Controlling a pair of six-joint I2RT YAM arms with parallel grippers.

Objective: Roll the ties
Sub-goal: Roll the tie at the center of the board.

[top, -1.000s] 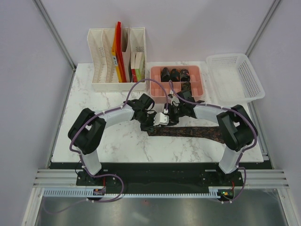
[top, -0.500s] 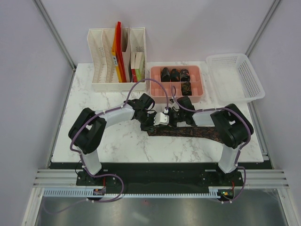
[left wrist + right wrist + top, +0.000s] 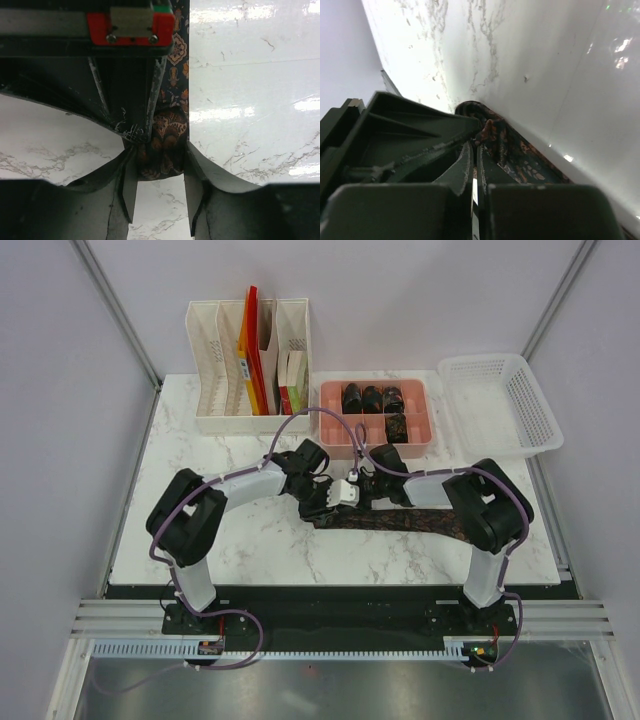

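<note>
A long dark tie with a reddish pattern lies flat across the table's front middle. My left gripper is at its left end. In the left wrist view the gripper is partly open around the tie's folded end, with a finger on each side. My right gripper meets it from the right. In the right wrist view that gripper is shut on the tie's fabric at its tips. Several rolled ties sit in the pink tray.
A white file organiser with folders stands at the back left. A white mesh basket stands at the back right, beside the pink tray. The right gripper's body fills the top of the left wrist view.
My right gripper has moved slightly down at the tie's left end, next to the left gripper. The left arm has hardly moved.
</note>
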